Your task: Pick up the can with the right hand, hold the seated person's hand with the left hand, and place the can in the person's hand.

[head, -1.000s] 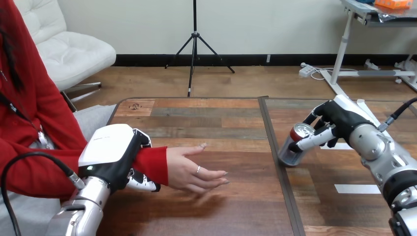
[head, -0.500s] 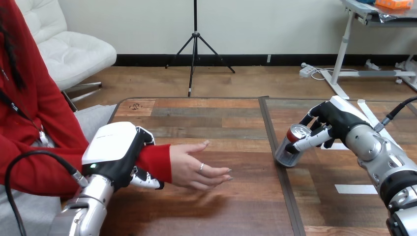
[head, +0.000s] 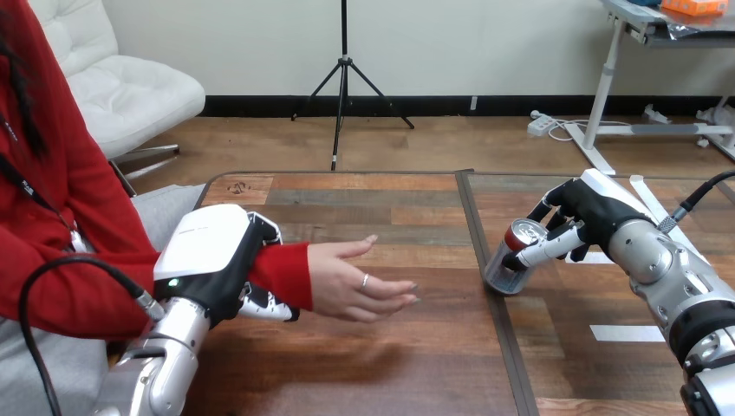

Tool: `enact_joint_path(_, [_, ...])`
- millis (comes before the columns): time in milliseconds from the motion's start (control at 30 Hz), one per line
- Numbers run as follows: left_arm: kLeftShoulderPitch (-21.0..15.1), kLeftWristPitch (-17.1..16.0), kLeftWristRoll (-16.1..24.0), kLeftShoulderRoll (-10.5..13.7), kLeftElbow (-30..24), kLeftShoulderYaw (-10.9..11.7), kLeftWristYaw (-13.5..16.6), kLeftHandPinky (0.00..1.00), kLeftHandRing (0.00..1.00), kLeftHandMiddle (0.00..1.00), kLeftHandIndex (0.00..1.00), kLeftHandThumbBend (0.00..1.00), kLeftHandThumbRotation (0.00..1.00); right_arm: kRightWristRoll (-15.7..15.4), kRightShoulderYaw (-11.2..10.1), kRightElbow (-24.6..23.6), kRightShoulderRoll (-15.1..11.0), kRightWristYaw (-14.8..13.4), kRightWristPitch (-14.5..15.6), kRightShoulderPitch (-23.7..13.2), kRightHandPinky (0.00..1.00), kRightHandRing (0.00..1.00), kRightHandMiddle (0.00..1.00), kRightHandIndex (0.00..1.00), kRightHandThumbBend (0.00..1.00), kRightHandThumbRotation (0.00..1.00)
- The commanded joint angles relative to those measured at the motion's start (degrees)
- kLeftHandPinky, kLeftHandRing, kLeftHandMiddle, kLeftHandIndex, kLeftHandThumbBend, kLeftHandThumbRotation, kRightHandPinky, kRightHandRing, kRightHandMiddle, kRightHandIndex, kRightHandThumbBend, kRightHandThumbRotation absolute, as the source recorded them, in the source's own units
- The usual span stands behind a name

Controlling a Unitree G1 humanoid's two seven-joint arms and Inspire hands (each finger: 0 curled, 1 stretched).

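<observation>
1. While the left hand [head: 208, 260] at 9 o'clock has its fingers curled round the person's wrist [head: 282, 273], the hold step looks done.
2. At centre, the person's hand [head: 355, 282] is open and empty.
3. At 3 o'clock, the right hand [head: 589, 212] has its fingers clamped on the tilted can [head: 511, 260]; carry and handover not yet done.

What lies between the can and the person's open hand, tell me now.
In the head view, only bare table wood, crossed by the dark seam between the two tabletops, separates the can from the person's hand.
</observation>
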Motion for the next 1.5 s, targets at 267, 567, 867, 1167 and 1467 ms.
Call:
enact_joint_path(267, [-21.2, -3.3, -3.6, -4.8, -8.2, 4.1, 4.1, 0.20, 0.25, 0.31, 0.31, 0.75, 0.00, 0.9, -0.9, -7.6, 0.4, -2.7, -6.7, -14.1, 0.32, 0.37, 0.43, 0.45, 0.72, 0.00])
enact_joint_path(567, [-22.4, -4.4, -5.2, -6.1, -7.8, 4.3, 3.7, 0.20, 0.26, 0.32, 0.31, 0.76, 0.00, 1.1, -1.1, -7.9, 0.6, -2.8, -8.3, -14.6, 0.31, 0.36, 0.42, 0.45, 0.71, 0.00])
enact_joint_path(867, [-23.6, -4.8, -5.6, -7.1, -7.5, 4.0, 3.6, 0.20, 0.26, 0.32, 0.30, 0.76, 0.00, 1.3, -1.3, -8.3, 0.8, -2.4, -8.5, -15.4, 0.29, 0.35, 0.41, 0.46, 0.70, 0.00])
enact_joint_path(1167, [-24.4, -4.0, -5.8, -8.3, -7.6, 3.5, 3.0, 0.20, 0.26, 0.32, 0.30, 0.75, 0.00, 1.1, -1.1, -8.6, 1.1, -2.1, -8.5, -16.3, 0.31, 0.36, 0.42, 0.46, 0.70, 0.00])
enact_joint_path(1467, [-24.5, -4.0, -5.9, -9.0, -7.6, 3.2, 2.9, 0.21, 0.26, 0.32, 0.30, 0.73, 0.00, 0.8, -0.9, -9.0, 1.4, -2.8, -9.1, -17.0, 0.30, 0.35, 0.42, 0.46, 0.71, 0.00])
